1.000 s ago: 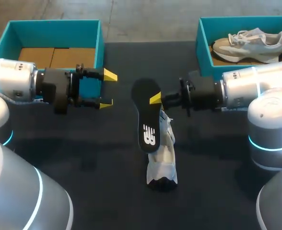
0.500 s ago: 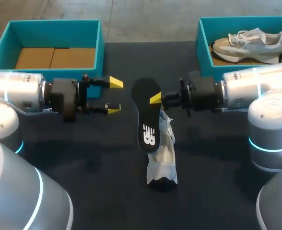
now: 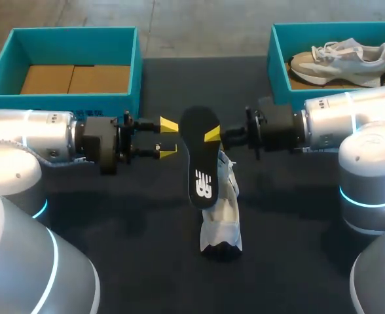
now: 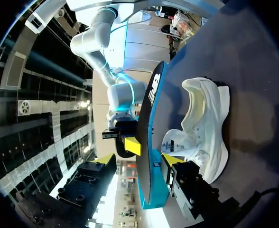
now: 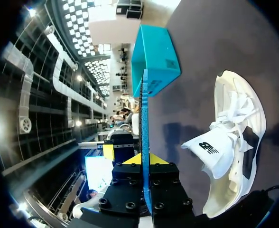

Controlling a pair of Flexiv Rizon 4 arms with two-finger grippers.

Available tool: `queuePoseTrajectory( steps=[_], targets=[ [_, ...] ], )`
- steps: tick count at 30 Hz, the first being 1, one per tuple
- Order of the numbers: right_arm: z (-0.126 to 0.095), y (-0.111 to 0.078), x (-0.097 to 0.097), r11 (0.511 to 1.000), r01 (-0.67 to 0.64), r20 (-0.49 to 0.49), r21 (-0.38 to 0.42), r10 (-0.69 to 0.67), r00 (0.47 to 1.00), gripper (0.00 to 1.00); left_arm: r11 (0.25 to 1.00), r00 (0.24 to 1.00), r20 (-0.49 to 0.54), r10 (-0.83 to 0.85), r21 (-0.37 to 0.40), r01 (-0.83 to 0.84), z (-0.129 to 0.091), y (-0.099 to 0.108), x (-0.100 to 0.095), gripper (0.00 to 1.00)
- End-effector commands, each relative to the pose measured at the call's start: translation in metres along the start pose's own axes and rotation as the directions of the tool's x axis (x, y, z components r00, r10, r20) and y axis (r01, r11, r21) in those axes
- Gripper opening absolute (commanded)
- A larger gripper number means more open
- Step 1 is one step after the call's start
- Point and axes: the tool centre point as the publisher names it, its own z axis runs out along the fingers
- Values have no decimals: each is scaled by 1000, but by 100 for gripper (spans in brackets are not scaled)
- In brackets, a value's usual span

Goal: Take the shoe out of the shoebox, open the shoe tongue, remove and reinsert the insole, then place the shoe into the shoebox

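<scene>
- Starting closest in: the white shoe [image 3: 224, 219] lies on the dark table [image 3: 114, 261], out of any box. Its tongue looks pulled out, going by the right wrist view. It sits right under the insole and is partly hidden by it.
- The insole [image 3: 201, 154] is black and hangs upright over the shoe. The right gripper [image 3: 212, 135] has it pinched near the top end, fingers clamped on both faces. The right wrist view shows it edge-on between the tips.
- The left gripper [image 3: 169, 139] is level with that pinch. Its fingers are spread a fair bit and carry nothing. The tips sit just beside the insole's edge, not touching it as far as I can see.
- My read: the insole's out, and this is a handoff or a two-handed steady before it goes back in.
- To do it right, I'd leave the left fingers spread until the insole's edge is properly between them. Then close on a spot clear of the right's tips so the yellow bits don't bump.
- Right shouldn't let go until left has a firm pinch. That thing is probably floppy and could fold or drop onto the shoe.
- For reinserting, I'd lead with the toe end and pin the shoe down with the free arm.
- Farther back: the left shoebox [image 3: 9, 46] is open with its cardboard floor showing, likely where the shoe ends up. The right shoebox [image 3: 277, 49] holds a second shoe [image 3: 340, 57].
</scene>
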Motion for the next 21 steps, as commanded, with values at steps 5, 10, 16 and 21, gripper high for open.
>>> queuePoseTrajectory(
  steps=[5,10,16,21],
  targets=[
    [1,-1,0,1000,-1,2,-4,1,1000,0,999,1000,25,17,-28,-16,12,4,2,48],
    [1,-1,0,1000,-1,2,-4,1,1000,0,998,999,25,34,-48,-32,20,7,3,47],
    [1,-1,0,1000,-1,2,-4,1,1000,0,995,997,58,41,-90,-36,23,13,4,45],
    [1,-1,0,1000,-1,2,-4,1,1000,0,995,997,71,34,-91,-28,26,17,4,43]
  ],
)
